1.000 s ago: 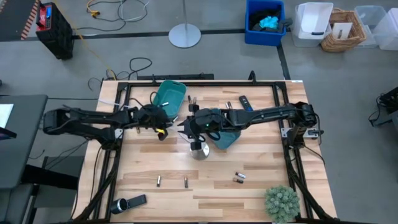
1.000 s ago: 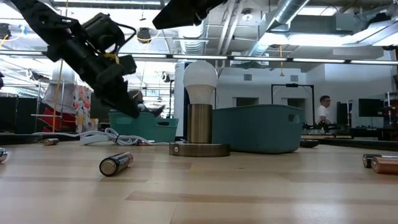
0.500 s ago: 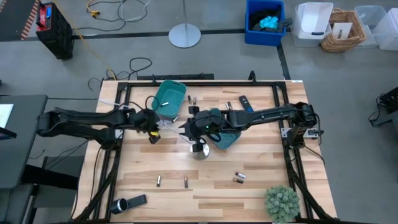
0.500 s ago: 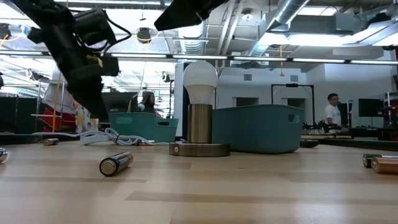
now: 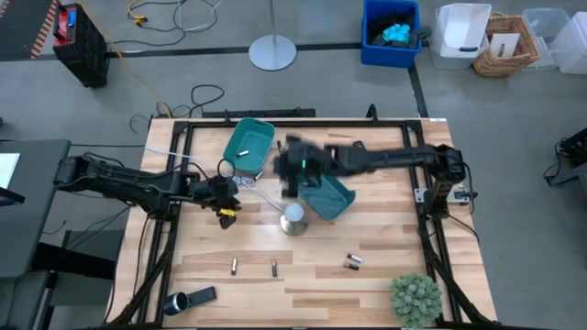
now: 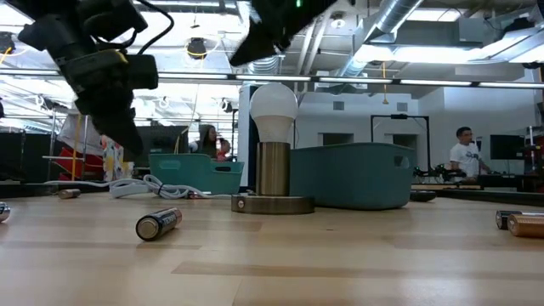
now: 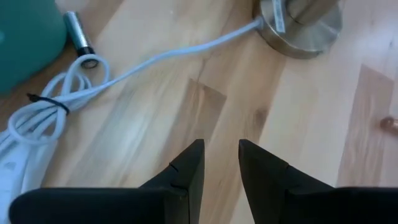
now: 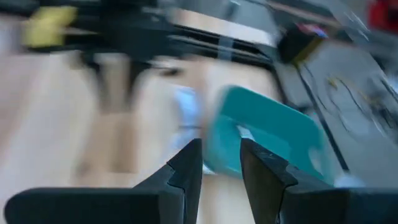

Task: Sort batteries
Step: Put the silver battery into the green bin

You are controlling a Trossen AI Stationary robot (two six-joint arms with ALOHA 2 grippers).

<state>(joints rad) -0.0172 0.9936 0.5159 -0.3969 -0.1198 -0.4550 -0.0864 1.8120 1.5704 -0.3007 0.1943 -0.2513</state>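
Batteries (image 5: 274, 267) lie scattered near the desk's front edge, one (image 7: 77, 37) beside the teal bin (image 5: 249, 144); left gripper (image 7: 216, 163) hovers over bare wood, fingers slightly apart, empty; right gripper (image 8: 217, 165) likewise apart and empty but near a teal bin, mid-desk

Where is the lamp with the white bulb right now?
In the high view the lamp stands near the table's middle, just beside the tilted teal bin, on its left-arm side, with its white cord running toward the left gripper.

No legible text or labels anywhere.
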